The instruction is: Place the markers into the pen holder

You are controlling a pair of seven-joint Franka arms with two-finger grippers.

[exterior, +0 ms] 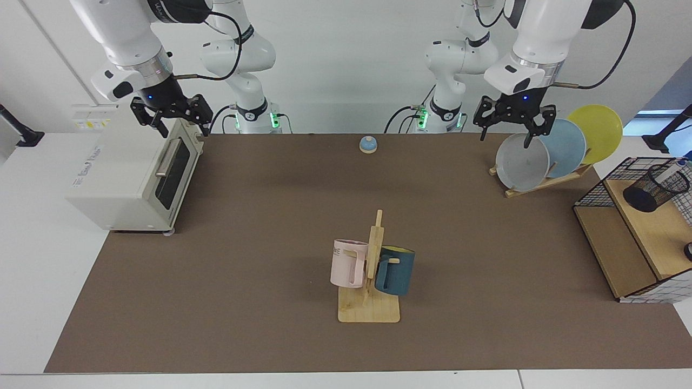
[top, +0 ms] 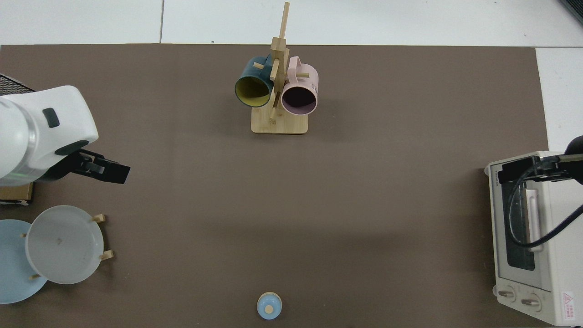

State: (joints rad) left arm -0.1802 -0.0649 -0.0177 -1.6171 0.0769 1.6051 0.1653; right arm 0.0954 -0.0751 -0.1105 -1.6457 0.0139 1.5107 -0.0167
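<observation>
On my table's wire rack (exterior: 597, 190), small black mesh pen holder (exterior: 655, 187) with a white marker (exterior: 676, 165) poking from it, farther back my left gripper (exterior: 514, 132) spread empty above grey plate (exterior: 521, 162), right gripper (exterior: 175, 127) waiting over cream toaster oven (exterior: 135, 170), fingers apart.

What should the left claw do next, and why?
Probably lift away and park: the left claw hangs open and empty above the plates, and what looks like the marker already sits in the pen holder. The right claw waits open over the toaster oven.
</observation>
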